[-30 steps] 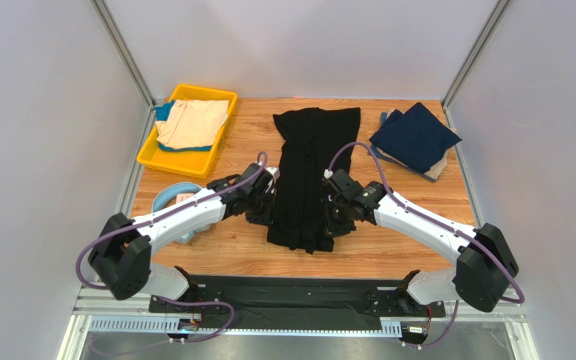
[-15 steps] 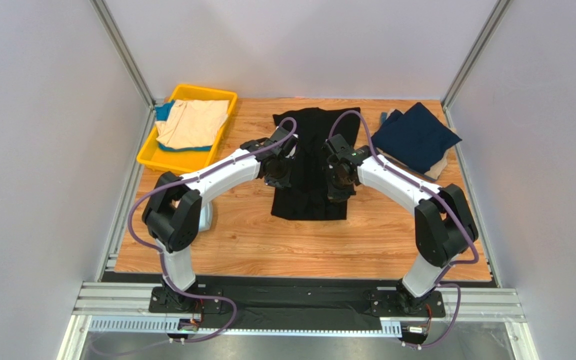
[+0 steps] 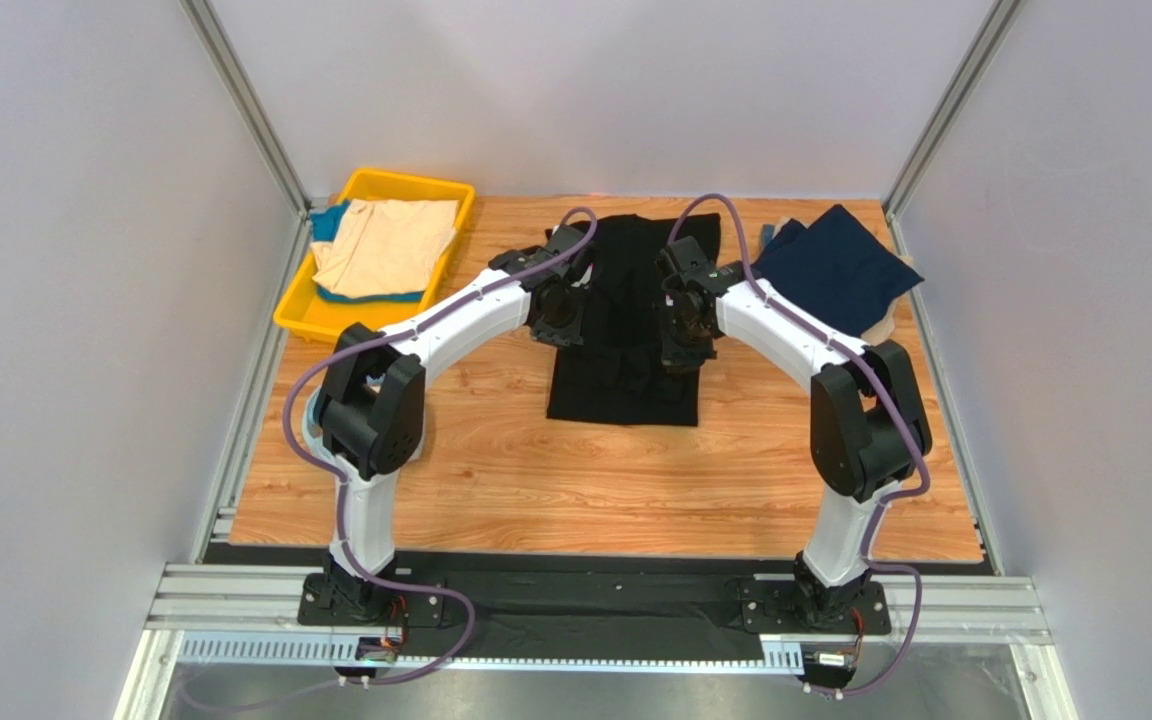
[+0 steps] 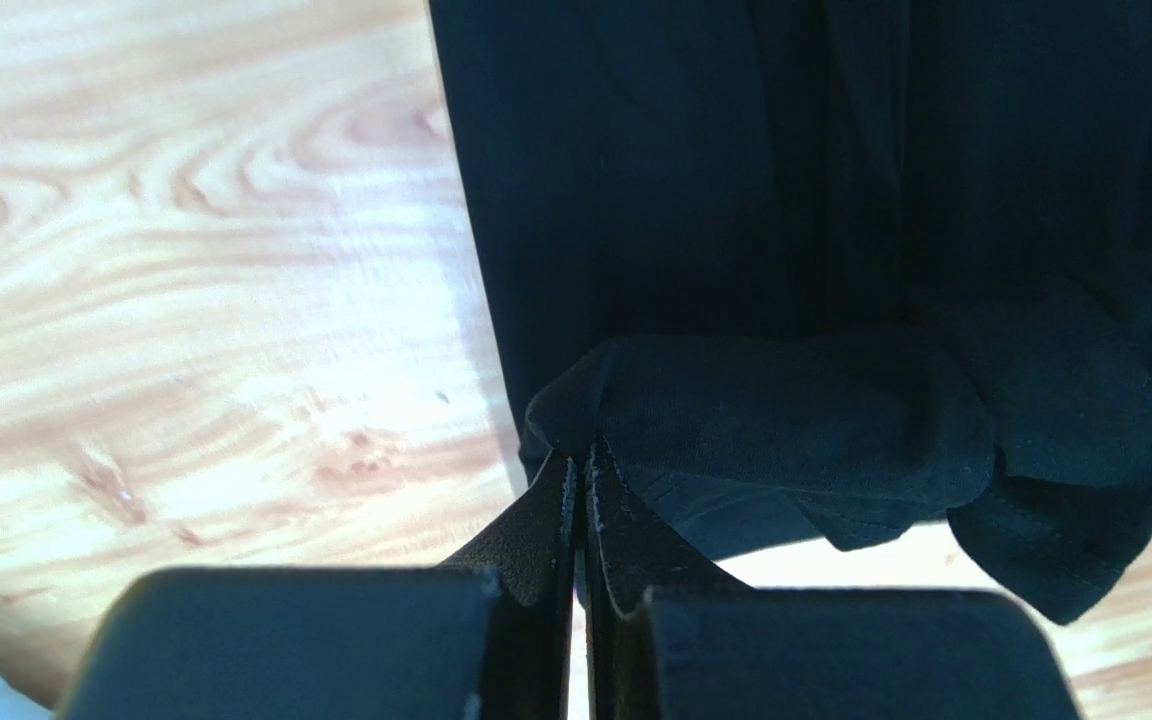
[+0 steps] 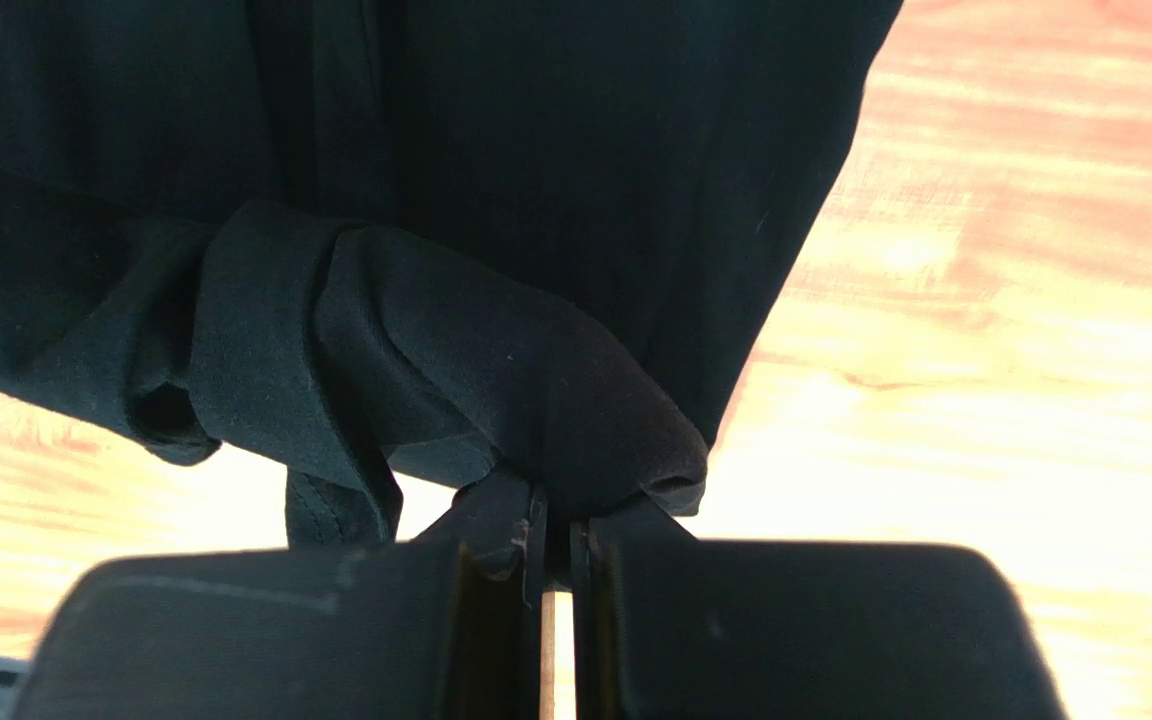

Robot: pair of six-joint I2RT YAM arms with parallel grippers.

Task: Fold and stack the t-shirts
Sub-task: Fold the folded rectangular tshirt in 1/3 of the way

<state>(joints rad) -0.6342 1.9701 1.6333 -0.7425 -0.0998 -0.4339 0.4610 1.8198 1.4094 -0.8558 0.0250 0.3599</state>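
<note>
Past a bare stretch of counter point(image 3: 507, 495) the black shirt point(image 3: 620, 393) lies mid-counter, its long axis running straight away from the arm bases, its near edge a squared fold. Which end is the collar I can't tell. Just beyond that edge, the left pincer point(image 4: 582, 453) and the right pincer point(image 5: 552, 498) are each clamped tight on a bunched corner of the black cloth, one at either side, lifted over the layer below. The grips look thin, so I'd worry about a corner slipping free, or one arm outrunning the other and skewing the fold. The gathered cloth could also land in a lump. Farther back, the right arm passes near the navy shirt point(image 3: 838, 270) and might brush it. The beige shirt point(image 3: 387, 243) sits in the tray point(image 3: 301, 318), far left.
</note>
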